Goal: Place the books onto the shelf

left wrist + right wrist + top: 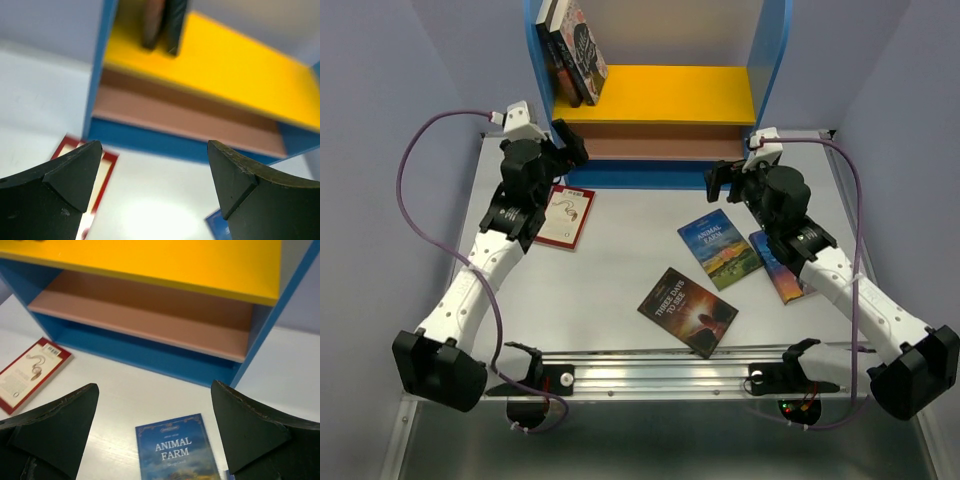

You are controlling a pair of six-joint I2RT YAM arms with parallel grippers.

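Observation:
The shelf (pixel 660 92) stands at the table's far edge, and two books (pixel 575 48) lean at the left end of its yellow board. A red-white book (pixel 565 216), a blue "Animal Farm" book (pixel 720 248), a second blue book (pixel 776 268) and the dark "Three Days to See" book (pixel 688 310) lie flat on the table. My left gripper (pixel 570 146) hovers open in front of the shelf's left side, above the red-white book (pixel 102 180). My right gripper (pixel 725 178) is open and empty over the "Animal Farm" book (pixel 175 450), facing the shelf's lower board (pixel 145 315).
The right forearm (pixel 820 255) lies over part of the second blue book. A metal rail (pixel 670 365) runs along the near table edge between the arm bases. Purple cables (pixel 420 150) loop out to both sides.

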